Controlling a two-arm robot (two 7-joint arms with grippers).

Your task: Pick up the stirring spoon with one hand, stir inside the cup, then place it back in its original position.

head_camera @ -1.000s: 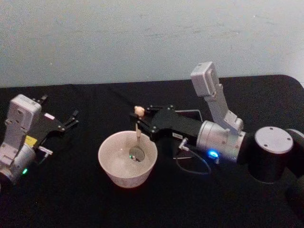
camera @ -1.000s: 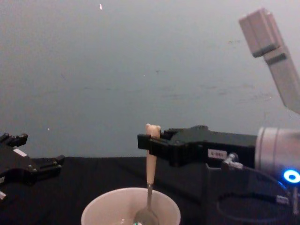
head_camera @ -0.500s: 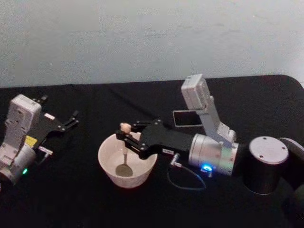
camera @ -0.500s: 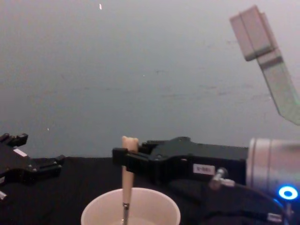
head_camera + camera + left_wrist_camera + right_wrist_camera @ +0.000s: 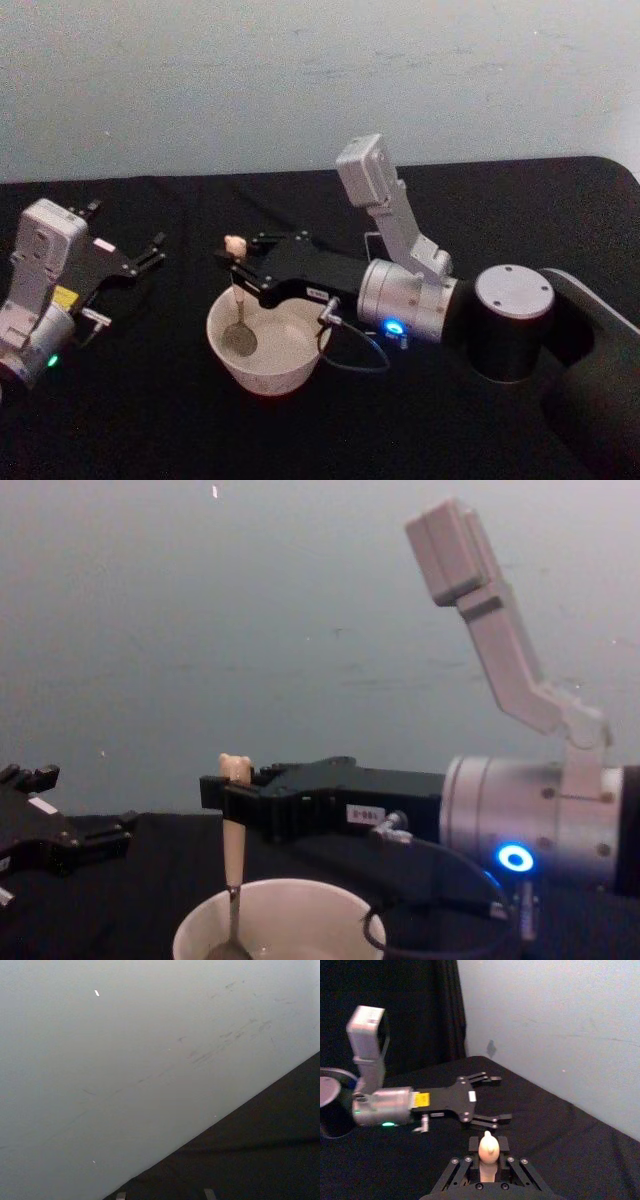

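Right pincer (image 5: 237, 263) holds stirring spoon (image 5: 239, 298) in cup (image 5: 285, 372); left pincer (image 5: 125, 228) parked, spread.

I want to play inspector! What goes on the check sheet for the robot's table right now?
Surface: table covered in black cloth.
Job's things: stirring spoon stands nearly upright, its metal bowl down inside the cup, near the cup's left side. The bear head pokes up above the pincer.
Clutter: nothing seen.
Grippers: right pincer is shut on the spoon's handle, above the cup. Left pincer is open, holding nothing, parked off to the left.
Cables: a black cable loops from the right wrist, hanging close beside the cup.
Surroundings: plain pale wall behind the table.
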